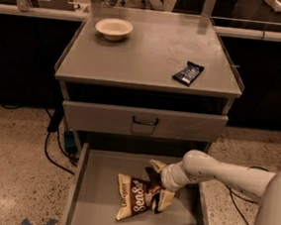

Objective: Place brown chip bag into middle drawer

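Note:
The brown chip bag [139, 196], crumpled dark brown and pale yellow with white lettering, lies on the flat floor of the pulled-out middle drawer [97, 200], near its centre. My gripper [157, 185] comes in from the right on a white arm and sits on the bag's right end, down inside the drawer. The open fingers show on either side of the wrist.
A cream bowl [114, 28] and a small dark-blue snack bar wrapper [188, 73] lie on the cabinet top [146, 55]. The closed upper drawer front [144, 121] with its dark handle is just above the open drawer. Cables [53, 141] hang at the left on the speckled floor.

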Controlling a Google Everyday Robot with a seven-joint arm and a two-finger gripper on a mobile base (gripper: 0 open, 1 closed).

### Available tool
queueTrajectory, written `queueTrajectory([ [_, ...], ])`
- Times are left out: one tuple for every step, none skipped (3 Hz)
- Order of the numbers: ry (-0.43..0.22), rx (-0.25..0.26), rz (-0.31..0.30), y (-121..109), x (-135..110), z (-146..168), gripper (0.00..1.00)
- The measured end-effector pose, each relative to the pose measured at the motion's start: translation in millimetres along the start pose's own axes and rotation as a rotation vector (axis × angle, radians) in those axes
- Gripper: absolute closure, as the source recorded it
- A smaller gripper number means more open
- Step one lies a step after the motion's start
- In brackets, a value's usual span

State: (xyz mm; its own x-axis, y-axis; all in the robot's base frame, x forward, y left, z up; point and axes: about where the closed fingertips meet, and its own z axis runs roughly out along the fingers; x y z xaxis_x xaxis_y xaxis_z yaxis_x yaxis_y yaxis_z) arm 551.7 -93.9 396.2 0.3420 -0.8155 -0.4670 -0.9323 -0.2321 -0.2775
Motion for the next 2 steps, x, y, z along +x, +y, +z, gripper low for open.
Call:
queueTrajectory([
  [0.000, 0.000, 0.000, 0.0, 0.0, 0.0, 0.00],
  [0.033, -0.008, 0.012, 2.5, -0.9, -6.5, 0.00],
])
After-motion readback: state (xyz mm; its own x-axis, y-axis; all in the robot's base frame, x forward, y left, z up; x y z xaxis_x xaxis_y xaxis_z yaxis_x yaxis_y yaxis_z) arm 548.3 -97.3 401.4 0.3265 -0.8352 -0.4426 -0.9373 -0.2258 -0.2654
